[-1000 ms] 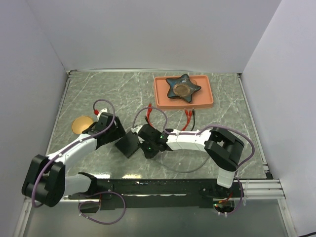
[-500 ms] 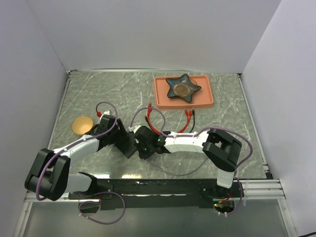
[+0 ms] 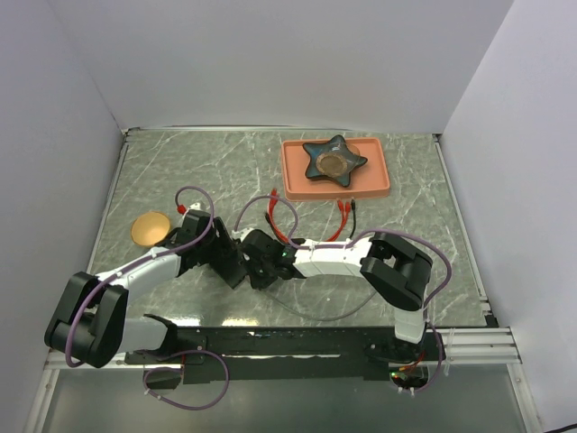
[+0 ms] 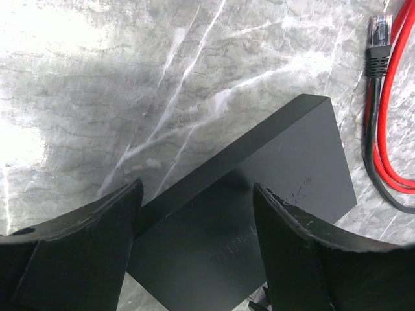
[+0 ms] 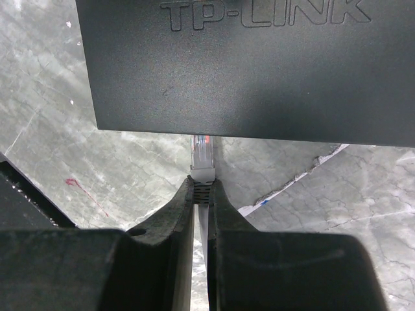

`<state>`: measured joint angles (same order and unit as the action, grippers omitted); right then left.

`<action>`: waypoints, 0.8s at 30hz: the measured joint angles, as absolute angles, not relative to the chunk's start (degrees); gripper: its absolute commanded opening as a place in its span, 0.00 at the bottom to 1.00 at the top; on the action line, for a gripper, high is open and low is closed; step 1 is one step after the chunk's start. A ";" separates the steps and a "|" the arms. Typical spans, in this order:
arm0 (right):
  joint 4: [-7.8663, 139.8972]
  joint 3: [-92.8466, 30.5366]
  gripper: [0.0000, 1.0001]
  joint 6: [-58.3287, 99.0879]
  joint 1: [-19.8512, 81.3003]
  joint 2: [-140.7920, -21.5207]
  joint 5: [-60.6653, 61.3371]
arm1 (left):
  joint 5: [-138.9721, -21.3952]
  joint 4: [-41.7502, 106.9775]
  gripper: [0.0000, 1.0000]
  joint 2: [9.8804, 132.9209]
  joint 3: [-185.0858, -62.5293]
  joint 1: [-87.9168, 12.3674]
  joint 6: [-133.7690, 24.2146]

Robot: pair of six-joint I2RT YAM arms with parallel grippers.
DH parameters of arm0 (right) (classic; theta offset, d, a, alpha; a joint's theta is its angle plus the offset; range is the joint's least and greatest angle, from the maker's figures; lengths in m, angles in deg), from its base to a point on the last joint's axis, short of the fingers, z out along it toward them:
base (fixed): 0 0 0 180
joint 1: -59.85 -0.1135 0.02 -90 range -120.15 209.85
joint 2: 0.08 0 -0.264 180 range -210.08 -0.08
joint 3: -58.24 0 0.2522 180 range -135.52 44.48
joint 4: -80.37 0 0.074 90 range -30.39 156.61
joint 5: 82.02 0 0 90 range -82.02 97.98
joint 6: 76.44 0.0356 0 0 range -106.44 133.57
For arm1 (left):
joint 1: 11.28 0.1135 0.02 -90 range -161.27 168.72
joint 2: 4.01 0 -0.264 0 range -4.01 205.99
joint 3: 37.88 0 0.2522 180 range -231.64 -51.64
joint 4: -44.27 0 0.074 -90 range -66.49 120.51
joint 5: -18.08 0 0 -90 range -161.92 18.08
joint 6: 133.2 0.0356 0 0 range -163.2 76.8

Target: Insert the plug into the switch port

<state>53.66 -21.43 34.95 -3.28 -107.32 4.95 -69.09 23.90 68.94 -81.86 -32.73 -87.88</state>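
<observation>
The switch (image 4: pixel 259 214) is a flat matte-black box lying on the marble table; it also shows in the top view (image 3: pixel 232 267) and in the right wrist view (image 5: pixel 246 71). My left gripper (image 4: pixel 194 194) is open, its fingers (image 4: pixel 84 246) standing over the switch's top; in the top view the left gripper (image 3: pixel 216 248) is at the switch's left. My right gripper (image 5: pixel 202 184) is shut on a clear plug (image 5: pixel 201 155) with a pale boot. The plug's tip meets the switch's near edge, where the sockets are hidden. In the top view the right gripper (image 3: pixel 258 262) is at the switch's right.
An orange tray (image 3: pixel 383 185) at the back holds a dark star-shaped dish (image 3: pixel 334 161). An orange disc (image 3: pixel 150 228) lies at the left. Red cables (image 3: pixel 343 216) lie behind the arms; one loose black-booted plug (image 4: pixel 379 32) lies beside the switch.
My left gripper has moved only a little, over the switch. My right gripper has moved left with the plug, up against the switch's edge.
</observation>
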 measured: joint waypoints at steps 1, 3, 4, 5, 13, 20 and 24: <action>53.66 -21.43 0.00 35.00 -3.28 -107.32 4.93 | -69.09 23.92 0.74 68.96 -81.86 -32.73 -87.88; 53.64 -21.47 0.00 35.10 -3.28 -107.32 4.88 | -69.09 23.94 0.74 68.99 -81.86 -32.73 -87.88; 53.64 -21.50 0.00 35.19 -3.30 -107.32 4.73 | -69.09 23.96 0.74 68.99 -81.86 -32.73 -87.88; 53.64 -21.52 0.00 35.21 -3.39 -107.32 4.69 | -69.09 23.96 0.74 69.01 -81.86 -32.73 -87.88; 54.01 -21.65 0.00 35.54 -3.74 -107.32 4.05 | -69.09 24.12 0.73 69.14 -81.83 -32.73 -87.91; 54.12 -21.74 0.00 36.42 -3.92 -107.32 4.12 | -69.11 24.58 0.73 69.34 -81.83 -32.73 -87.95; 53.42 -22.39 0.00 36.74 -3.94 -107.32 4.47 | -69.11 24.62 0.73 69.34 -81.83 -32.73 -87.95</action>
<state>53.42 -22.39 36.74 -3.94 -107.32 4.47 -69.11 24.62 69.34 -81.83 -32.73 -87.95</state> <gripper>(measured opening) 0.114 0.731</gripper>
